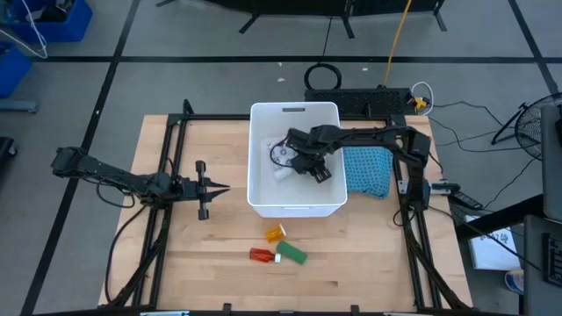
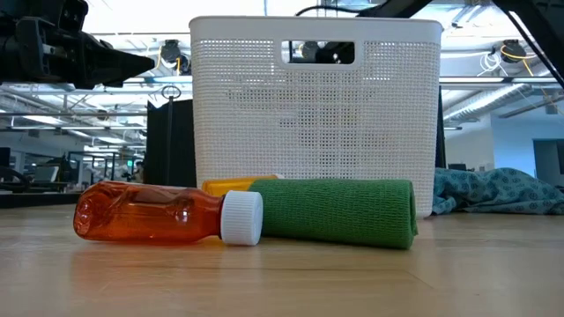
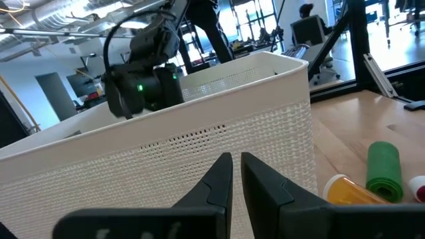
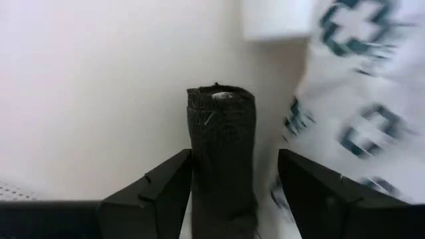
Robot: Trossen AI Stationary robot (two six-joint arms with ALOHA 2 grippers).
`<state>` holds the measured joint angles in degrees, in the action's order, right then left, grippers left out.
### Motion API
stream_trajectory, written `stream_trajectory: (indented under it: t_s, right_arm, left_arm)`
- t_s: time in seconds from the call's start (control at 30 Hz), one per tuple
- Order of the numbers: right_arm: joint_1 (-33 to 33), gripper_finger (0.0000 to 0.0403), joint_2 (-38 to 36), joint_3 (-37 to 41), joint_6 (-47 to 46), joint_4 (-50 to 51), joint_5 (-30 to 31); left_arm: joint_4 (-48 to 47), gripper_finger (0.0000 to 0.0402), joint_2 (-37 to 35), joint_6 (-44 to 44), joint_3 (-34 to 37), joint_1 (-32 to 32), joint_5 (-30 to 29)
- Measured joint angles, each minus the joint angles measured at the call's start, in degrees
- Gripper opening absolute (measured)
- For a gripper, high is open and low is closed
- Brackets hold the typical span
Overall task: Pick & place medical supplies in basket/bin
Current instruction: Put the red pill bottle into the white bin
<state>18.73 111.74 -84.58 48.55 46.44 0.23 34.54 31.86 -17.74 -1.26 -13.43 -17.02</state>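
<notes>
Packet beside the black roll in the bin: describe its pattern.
White packet with dark green crosses, clearest in the right wrist view.

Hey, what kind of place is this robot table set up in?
Probably a robotics lab in an open industrial-style workspace: a wooden table carries two arms on a black frame, cables run to a power strip on the floor, and exposed ceiling ducts show behind.

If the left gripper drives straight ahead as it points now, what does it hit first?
Most likely the white bin: its perforated side wall fills the view just past the left gripper, whose fingers are nearly closed. The green roll and orange vial lie off to the side, out of that line.
</notes>
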Motion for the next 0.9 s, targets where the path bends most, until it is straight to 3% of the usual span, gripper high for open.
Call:
stream_trajectory:
  t_s: [0.53, 0.73, 0.9]
  right_arm:
    - [-2.9, 0.0218, -7.4, 0.0, -0.7, -1.3, 0.0]
    - [-4.3, 0.0213, -10.4, 0.0, -1.4, -2.1, 7.7]
    - [-4.6, 0.0212, -14.7, 0.0, -3.1, -4.1, 10.6]
  left_arm:
    - [0.0, 0.0037, 0.0, 0.0, 0.0, 0.0, 0.3]
    - [0.0, 0.0037, 0.0, 0.1, 0.0, 0.0, 0.3]
    - [0.0, 0.0037, 0.0, 0.2, 0.0, 0.0, 0.3]
